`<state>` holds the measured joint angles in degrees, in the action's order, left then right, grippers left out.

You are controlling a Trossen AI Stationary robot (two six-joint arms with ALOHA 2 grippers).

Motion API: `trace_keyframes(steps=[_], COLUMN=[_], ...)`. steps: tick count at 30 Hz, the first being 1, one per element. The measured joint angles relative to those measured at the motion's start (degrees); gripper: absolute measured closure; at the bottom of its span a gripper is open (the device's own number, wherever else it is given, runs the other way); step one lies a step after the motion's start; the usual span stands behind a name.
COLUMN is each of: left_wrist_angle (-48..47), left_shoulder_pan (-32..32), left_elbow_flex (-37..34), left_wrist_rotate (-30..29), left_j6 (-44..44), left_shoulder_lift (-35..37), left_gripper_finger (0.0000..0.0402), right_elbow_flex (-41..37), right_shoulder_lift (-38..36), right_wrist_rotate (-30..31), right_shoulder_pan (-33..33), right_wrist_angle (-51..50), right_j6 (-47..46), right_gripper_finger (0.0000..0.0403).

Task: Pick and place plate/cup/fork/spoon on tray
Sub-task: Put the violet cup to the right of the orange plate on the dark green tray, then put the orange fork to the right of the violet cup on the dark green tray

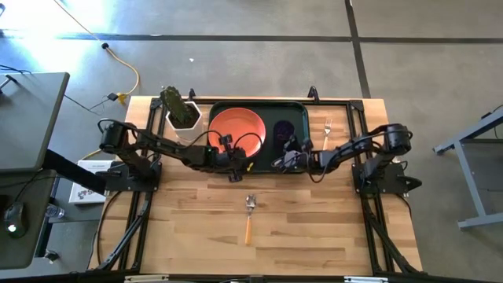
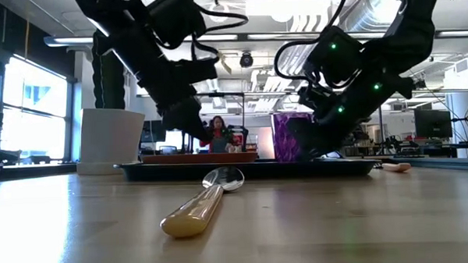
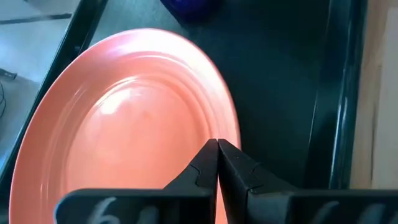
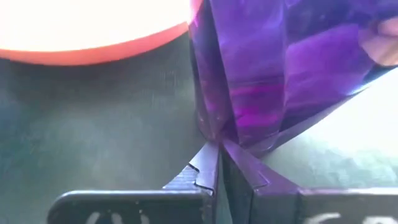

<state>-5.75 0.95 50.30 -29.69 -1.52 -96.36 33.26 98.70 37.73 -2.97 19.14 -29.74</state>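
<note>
The dark green tray (image 1: 302, 110) lies at the table's far middle. The orange-coral plate (image 1: 236, 130) lies flat in its left half, and the purple cup (image 1: 284, 128) stands upright in its right half. The fork (image 1: 328, 126) lies on the table right of the tray. The spoon (image 1: 250, 216) lies on the table nearer me, its bowl toward the tray. My left gripper (image 3: 217, 149) is shut, just above the plate's near rim. My right gripper (image 4: 219, 149) is shut, its tips at the foot of the cup (image 4: 267, 74). My left gripper's shut fingertips (image 3: 208, 155) stand at the plate's near rim (image 3: 233, 134), slanting down from the table's left side. I cannot tell whether they touch it; the plate lies flat on the tray. My right gripper's shut fingertips (image 4: 208, 158) meet the cup's lower wall (image 4: 214, 134), slanting from the right side. I cannot tell whether they touch it; the cup stands on the tray.
A white pot with a green plant (image 1: 182, 118) stands just left of the tray, close to my left arm. The near half of the wooden table (image 1: 314, 228) holds only the spoon. A person (image 2: 217, 132) shows in the room beyond the table.
</note>
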Motion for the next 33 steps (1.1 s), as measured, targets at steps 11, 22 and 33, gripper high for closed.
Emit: trace_keyframes(steps=[11,22,33], left_wrist_angle=[-0.42,2.14,13.5], left_shoulder_pan=[-0.22,-0.94,-2.29], left_elbow_flex=[0.0,-4.15,-12.17], left_wrist_rotate=[0.15,0.19,0.55], left_j6=[-0.02,-0.05,1.9], left_shoulder_lift=[0.0,0.09,0.09], left_gripper_finger=[0.0401,0.0401,0.0401], right_elbow_flex=[0.0,0.0,0.09], right_shoulder_lift=[0.0,-2.65,-30.31], right_wrist_rotate=[-3.24,-14.01,-4.81], right_shoulder_pan=[-7.21,-6.64,2.12], right_wrist_angle=[4.37,0.34,-43.78], right_j6=[7.47,3.9,-18.73], right_gripper_finger=[0.0392,0.0385,0.0311])
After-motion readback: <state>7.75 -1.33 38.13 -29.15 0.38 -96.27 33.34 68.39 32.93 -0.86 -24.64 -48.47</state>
